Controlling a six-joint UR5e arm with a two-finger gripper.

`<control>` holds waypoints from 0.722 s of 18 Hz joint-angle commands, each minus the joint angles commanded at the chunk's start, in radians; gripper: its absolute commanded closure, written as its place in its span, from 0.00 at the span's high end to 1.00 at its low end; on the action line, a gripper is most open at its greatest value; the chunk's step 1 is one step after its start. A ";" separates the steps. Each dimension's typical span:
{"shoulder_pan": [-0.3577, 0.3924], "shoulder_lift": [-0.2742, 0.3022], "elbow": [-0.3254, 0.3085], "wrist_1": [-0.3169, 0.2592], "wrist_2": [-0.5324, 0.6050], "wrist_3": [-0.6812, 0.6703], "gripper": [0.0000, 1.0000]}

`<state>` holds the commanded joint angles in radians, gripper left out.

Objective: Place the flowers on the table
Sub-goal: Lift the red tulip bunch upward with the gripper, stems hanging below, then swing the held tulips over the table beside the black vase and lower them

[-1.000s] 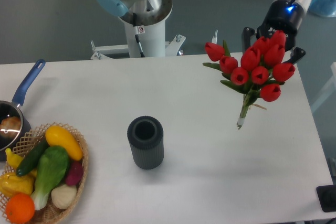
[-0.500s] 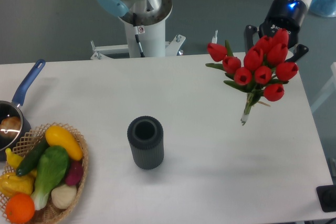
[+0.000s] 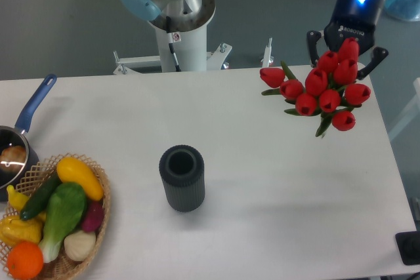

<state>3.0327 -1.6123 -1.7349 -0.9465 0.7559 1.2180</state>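
The flowers (image 3: 319, 90), a bunch of red tulip buds with green leaves, hang in the air over the back right part of the white table (image 3: 262, 181). Their stems point steeply down and are almost hidden behind the buds; only a short green tip shows below. My gripper (image 3: 344, 57) comes from above and behind at the table's far right edge. Its black fingers (image 3: 312, 42) flank the top of the bunch, and it is shut on the flowers, with its fingertips hidden by the buds.
A dark grey ribbed vase (image 3: 182, 178) stands upright mid-table. A wicker basket of vegetables (image 3: 56, 227) sits at the front left, with a blue-handled pan (image 3: 23, 132) behind it. The arm's base (image 3: 176, 27) stands behind the table's back edge.
The gripper has moved slightly right with the flowers. The bunch has tipped, so the long stem seen earlier is now foreshortened and mostly hidden.
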 joint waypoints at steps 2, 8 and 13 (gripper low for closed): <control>-0.002 0.011 0.006 0.000 0.077 0.000 0.36; -0.037 0.037 0.009 0.000 0.411 0.009 0.37; -0.099 0.025 0.015 0.000 0.676 0.014 0.37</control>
<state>2.9332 -1.5876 -1.7196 -0.9465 1.4322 1.2318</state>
